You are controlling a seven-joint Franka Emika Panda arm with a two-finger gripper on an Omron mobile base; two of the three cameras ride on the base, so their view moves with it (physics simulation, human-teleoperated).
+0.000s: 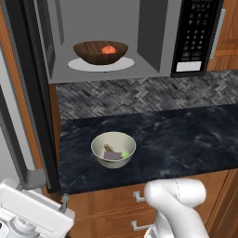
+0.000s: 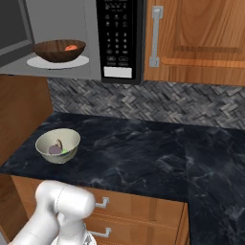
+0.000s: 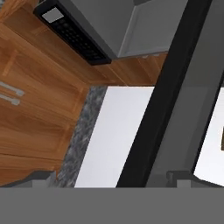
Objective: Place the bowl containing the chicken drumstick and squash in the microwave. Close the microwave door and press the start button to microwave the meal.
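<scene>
The dark wooden bowl (image 1: 100, 52) (image 2: 59, 50) sits on the white turntable plate (image 1: 76, 64) inside the grey microwave (image 1: 153, 42). The orange-red squash (image 1: 108, 49) (image 2: 71, 47) shows over its rim; the chicken drumstick is hidden. The microwave door (image 1: 35, 107) hangs wide open at the left, its grey bar handle (image 1: 17, 151) on the outer side. My gripper (image 3: 111, 180) is open, low by the door's bottom corner, with one finger (image 1: 64, 201) showing. In the hand view the door's dark edge (image 3: 168, 96) runs down between my spread fingers.
A cream bowl (image 1: 113, 148) (image 2: 57, 145) with purple and green food stands on the black marble counter (image 1: 186, 139). The black keypad panel (image 1: 195, 32) (image 2: 119, 33) is on the microwave's right. Wooden cabinets (image 2: 201, 38) hang to the right, drawers (image 1: 116, 204) below.
</scene>
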